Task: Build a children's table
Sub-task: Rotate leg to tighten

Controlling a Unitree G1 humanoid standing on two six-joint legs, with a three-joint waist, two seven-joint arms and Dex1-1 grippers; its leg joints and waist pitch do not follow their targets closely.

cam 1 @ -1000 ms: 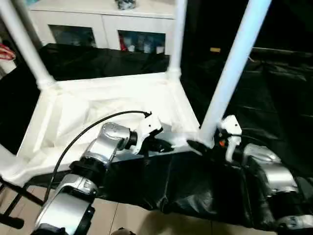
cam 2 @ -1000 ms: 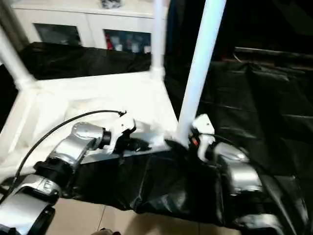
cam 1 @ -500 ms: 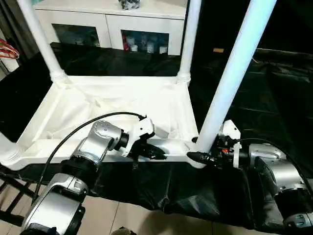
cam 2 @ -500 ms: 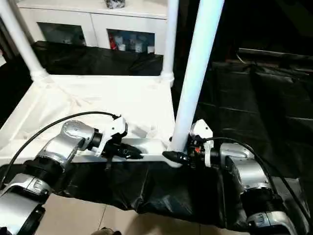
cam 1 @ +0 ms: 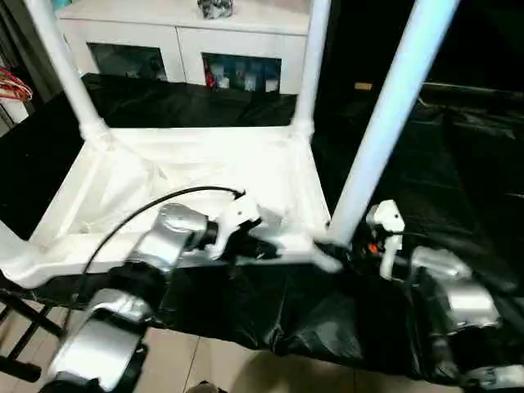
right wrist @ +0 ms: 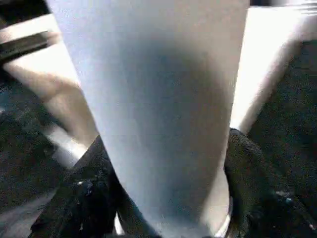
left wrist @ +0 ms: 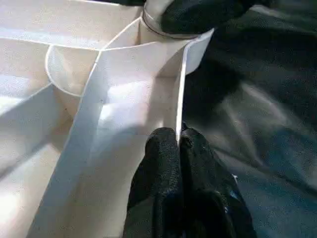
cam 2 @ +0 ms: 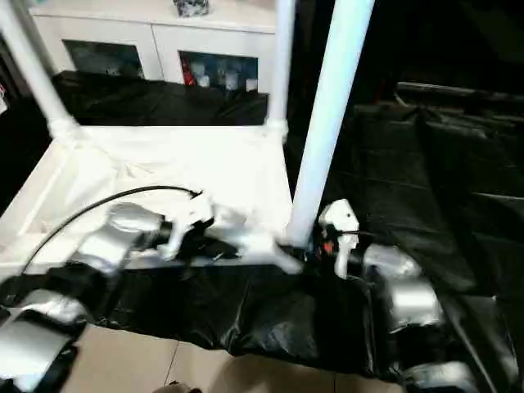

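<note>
White table top (cam 1: 196,176) — left gripper (left wrist: 179,144) pinches its rim; right gripper (right wrist: 163,188) clamps near leg (cam 1: 385,123).

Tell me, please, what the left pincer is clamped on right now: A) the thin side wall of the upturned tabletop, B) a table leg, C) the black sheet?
A: the left pincer pinches the tabletop's thin side wall between its black fingers.

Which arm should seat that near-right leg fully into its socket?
Right, probably. The right gripper already clasps the near-right leg just above its corner socket, while the left gripper pinches the tabletop's near rim, steadying it.
</note>
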